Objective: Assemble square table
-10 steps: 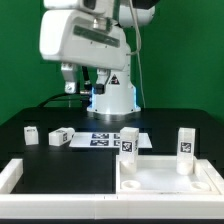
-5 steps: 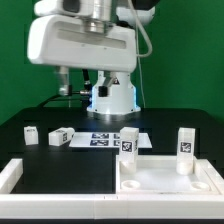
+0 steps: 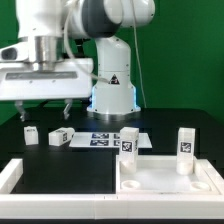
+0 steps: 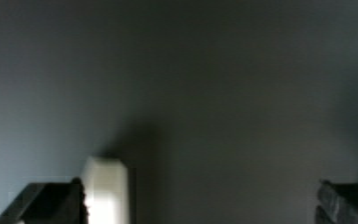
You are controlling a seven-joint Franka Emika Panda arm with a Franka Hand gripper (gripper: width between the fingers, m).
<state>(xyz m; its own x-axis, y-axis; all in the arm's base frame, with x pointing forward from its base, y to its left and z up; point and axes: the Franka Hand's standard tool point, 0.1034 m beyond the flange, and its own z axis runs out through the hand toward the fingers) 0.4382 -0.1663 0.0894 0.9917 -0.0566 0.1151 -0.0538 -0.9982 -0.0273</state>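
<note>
- Two fingers (image 3: pixel 66 106) of the gripper (image 3: pixel 44 110) hang spread wide apart with nothing between them. They point down above the black table (image 3: pixel 90 160) on the exterior view's left.
- Below that gap lie two unmounted pieces of the square table. The outer loose leg (image 3: pixel 31 134) is nearest the edge, and the inner loose leg (image 3: pixel 60 137) lies just beside it toward the middle. Both rest on the black table, apart from the gripper.
- The wrist view is dark and blurred. A pale leg end (image 4: pixel 105 190) shows close to one fingertip rather than centred, and which of the two legs it belongs to cannot be told.
- The step in hand looks like fetching a loose leg. To do it well, the gripper should centre over one leg alone and set its jaws across the narrow faces. It should then come down straight, so that no finger nudges the neighbouring leg.
- The marker board (image 3: pixel 105 139) lies flat just beyond the inner loose leg, and a leg pushed sideways could slide onto it.
- The tabletop (image 3: pixel 165 182) sits at the exterior view's lower right. The first standing leg (image 3: pixel 128 143) and the second standing leg (image 3: pixel 186 145) are upright at its far side; whether they are fastened cannot be told.
- Carrying a leg there would mean keeping clear of those two uprights and of the white rail frame (image 3: pixel 12 175) along the front.
</note>
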